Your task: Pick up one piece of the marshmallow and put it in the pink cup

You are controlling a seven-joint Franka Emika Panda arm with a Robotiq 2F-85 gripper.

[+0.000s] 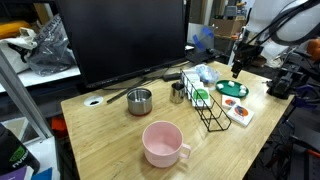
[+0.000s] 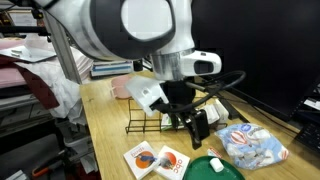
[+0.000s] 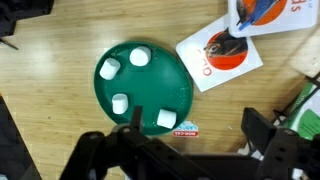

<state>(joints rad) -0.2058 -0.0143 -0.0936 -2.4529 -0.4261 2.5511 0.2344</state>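
The pink cup (image 1: 163,144) is a wide pale-pink mug with a side handle, near the front of the wooden table (image 1: 120,135). A green plate (image 3: 142,84) holds several white marshmallow pieces (image 3: 139,57), and it shows in an exterior view (image 1: 232,89) at the table's far right. My gripper (image 3: 195,125) hangs above the plate's edge, open and empty, one finger over the plate near a marshmallow (image 3: 166,119). In both exterior views the gripper (image 1: 236,68) (image 2: 196,125) is above the plate.
A black wire rack (image 1: 205,100), a steel pot (image 1: 140,100) and a small metal cup (image 1: 177,92) stand mid-table. Printed cards (image 3: 220,53) lie beside the plate. A plastic bag of marshmallows (image 2: 252,148) lies nearby. A large monitor (image 1: 130,40) stands behind.
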